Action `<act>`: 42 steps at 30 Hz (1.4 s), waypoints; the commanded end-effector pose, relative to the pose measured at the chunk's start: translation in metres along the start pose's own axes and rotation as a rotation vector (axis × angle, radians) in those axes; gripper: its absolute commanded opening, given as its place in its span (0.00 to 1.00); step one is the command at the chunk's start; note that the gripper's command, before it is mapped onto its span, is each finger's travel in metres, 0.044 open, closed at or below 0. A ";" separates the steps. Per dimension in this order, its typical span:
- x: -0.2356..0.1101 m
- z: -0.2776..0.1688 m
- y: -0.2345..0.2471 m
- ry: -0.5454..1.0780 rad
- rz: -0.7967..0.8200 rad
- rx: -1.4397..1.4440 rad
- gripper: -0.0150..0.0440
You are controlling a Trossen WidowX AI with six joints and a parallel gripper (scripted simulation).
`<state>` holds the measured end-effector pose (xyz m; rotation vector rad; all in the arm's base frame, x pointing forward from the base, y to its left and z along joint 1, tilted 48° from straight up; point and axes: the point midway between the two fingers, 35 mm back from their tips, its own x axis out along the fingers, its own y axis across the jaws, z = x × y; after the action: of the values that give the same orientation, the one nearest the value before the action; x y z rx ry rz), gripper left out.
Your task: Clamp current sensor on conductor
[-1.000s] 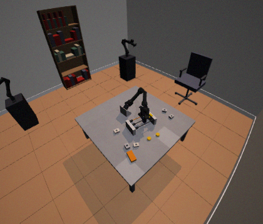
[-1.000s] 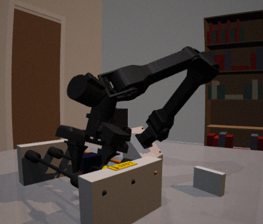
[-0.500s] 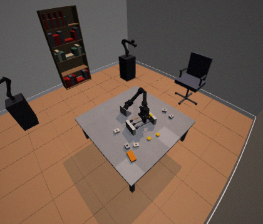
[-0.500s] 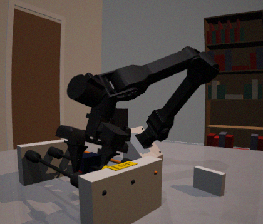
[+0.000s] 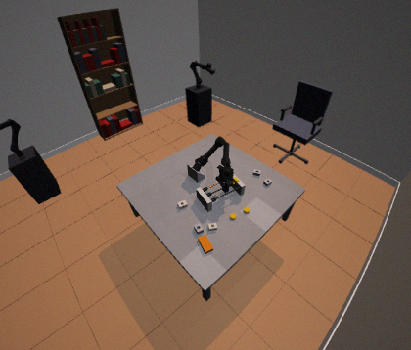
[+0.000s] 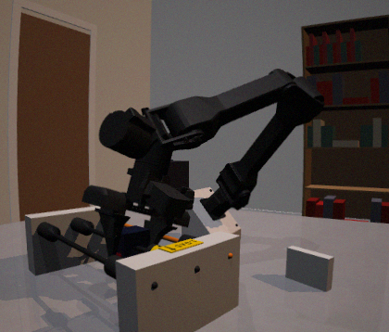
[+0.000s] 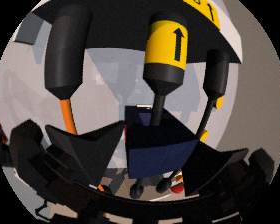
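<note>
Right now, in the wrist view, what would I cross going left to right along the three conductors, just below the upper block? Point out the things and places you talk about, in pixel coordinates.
Orange conductor (image 7: 68, 116), then the middle conductor with the yellow arrow band (image 7: 158, 107), then the thin black conductor (image 7: 206, 120).

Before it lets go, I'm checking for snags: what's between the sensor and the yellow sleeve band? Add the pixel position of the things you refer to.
The sleeve's black end (image 7: 163, 76) and a short run of black cable (image 7: 159, 107) lie between the sensor (image 6: 133, 237) (image 7: 161, 156) and the yellow band (image 7: 159, 47), seen in the wrist view.

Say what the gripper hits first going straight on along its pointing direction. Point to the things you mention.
The gripper (image 6: 133, 238) (image 7: 149, 127) points down holding the dark blue sensor (image 6: 132, 238) (image 7: 162, 150) on the middle conductor; likely the tabletop (image 6: 270, 311) (image 5: 159, 196) next, though depth below is unclear.
</note>
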<state>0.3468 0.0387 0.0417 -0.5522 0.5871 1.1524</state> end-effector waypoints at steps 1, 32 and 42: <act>0.000 0.000 0.000 0.000 0.001 0.000 0.71; -0.004 0.000 -0.001 -0.001 0.040 0.009 0.25; -0.001 -0.001 0.002 0.003 0.024 0.011 0.25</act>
<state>0.3450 0.0378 0.0417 -0.5423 0.6017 1.1724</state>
